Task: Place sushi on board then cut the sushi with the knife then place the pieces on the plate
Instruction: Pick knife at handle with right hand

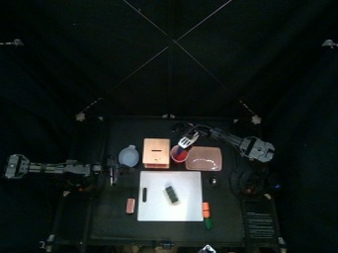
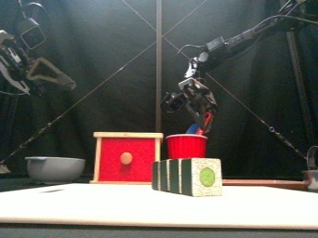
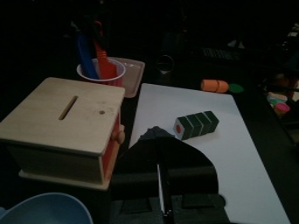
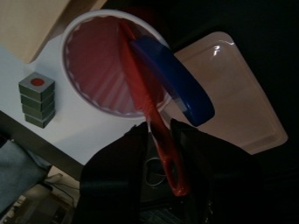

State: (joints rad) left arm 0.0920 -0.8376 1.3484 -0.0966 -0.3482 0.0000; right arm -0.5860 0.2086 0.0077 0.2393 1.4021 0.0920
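Sushi roll point(image 1: 172, 193) lies on the white cutting board point(image 1: 185, 212) near its middle in the top view, on the front half of the tabletop point(image 1: 106, 212). Behind the board stand the wooden box point(image 1: 158, 153) and, to its right, the pink tray point(image 1: 208, 158), with the red cup point(image 1: 187, 144) at the back between them and a blue-grey bowl point(image 1: 128, 156) left of the box. The right hand point(image 1: 193, 134) hangs over the cup. One orange toy point(image 1: 129, 205) lies just right of the board. The front view shows the roll's dark green blocks joined, standing near and well apart from the cup, out of which a blue knife point(image 2: 196, 127) and a red knife point(image 2: 206, 121) stick up toward the right hand. In the left wrist view the left hand point(image 3: 156, 133) hovers above the box's near corner and the board's edge, its jaws pressed together with nothing between them. In the right wrist view the right hand's jaws are closed on the red knife, whose far end is inside the cup beside the blue knife, with the tray just beyond.
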